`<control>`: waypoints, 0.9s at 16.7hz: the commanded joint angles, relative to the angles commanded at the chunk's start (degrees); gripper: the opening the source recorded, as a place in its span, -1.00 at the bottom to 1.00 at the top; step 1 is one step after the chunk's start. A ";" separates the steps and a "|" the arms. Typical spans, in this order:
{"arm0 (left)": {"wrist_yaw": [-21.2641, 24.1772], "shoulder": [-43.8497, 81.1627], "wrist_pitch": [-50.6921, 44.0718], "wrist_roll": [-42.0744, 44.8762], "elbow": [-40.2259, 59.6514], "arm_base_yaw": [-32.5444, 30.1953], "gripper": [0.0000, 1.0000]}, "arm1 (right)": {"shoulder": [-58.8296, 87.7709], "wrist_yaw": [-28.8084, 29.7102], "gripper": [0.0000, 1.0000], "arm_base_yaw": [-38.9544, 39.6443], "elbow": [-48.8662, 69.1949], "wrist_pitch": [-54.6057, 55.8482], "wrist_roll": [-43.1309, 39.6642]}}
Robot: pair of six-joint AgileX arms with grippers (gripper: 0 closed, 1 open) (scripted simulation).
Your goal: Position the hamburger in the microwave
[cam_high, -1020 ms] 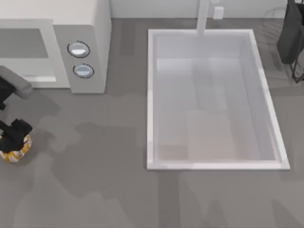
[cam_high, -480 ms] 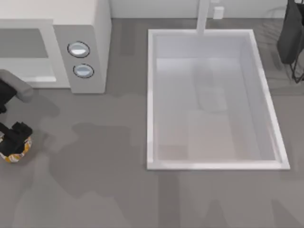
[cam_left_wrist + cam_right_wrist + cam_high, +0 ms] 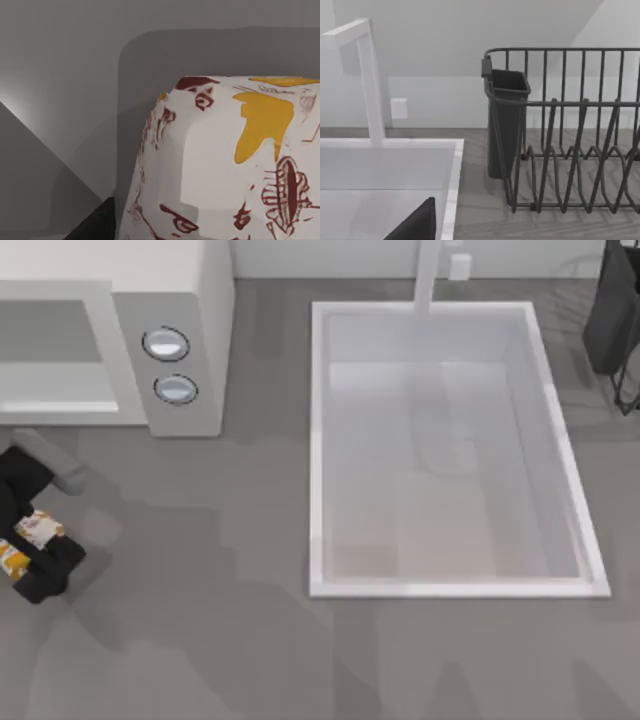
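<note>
The hamburger (image 3: 38,529), a white-wrapped lump with orange patches and dark red marks, sits between the dark fingers of my left gripper (image 3: 30,542) at the table's far left edge. That gripper is open around it. In the left wrist view the hamburger (image 3: 225,165) looms very close, with grey surface behind it. The microwave (image 3: 170,300) stands at the back left, its grey cavity (image 3: 50,330) open toward the front and two round dials (image 3: 166,344) on its side panel. The hamburger is in front of the microwave, outside the cavity. My right arm (image 3: 612,310) is out of the top view.
A large white sink basin (image 3: 318,440) takes up the middle and right of the table, with a white faucet (image 3: 428,275) at its back. A dark dish rack (image 3: 570,125) with a cutlery cup (image 3: 506,125) stands at the back right. Grey counter lies between microwave and sink.
The left gripper has turned and shifted slightly toward the front around the hamburger, which now shows between its fingers instead of under them. The arm's grey link swung lower. The right arm stayed still.
</note>
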 joint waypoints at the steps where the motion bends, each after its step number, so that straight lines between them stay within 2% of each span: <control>1: -0.01 1.24 1.04 -0.04 0.19 -0.05 1.00 | 0.00 0.00 1.00 0.00 0.00 0.00 0.00; 9: 0.01 4.29 2.79 -0.20 1.94 -0.27 1.00 | 0.00 0.00 1.00 0.00 0.00 0.00 0.00; 15: 0.01 4.29 2.79 -0.20 1.94 -0.27 0.10 | 0.00 0.00 1.00 0.00 0.00 0.00 0.00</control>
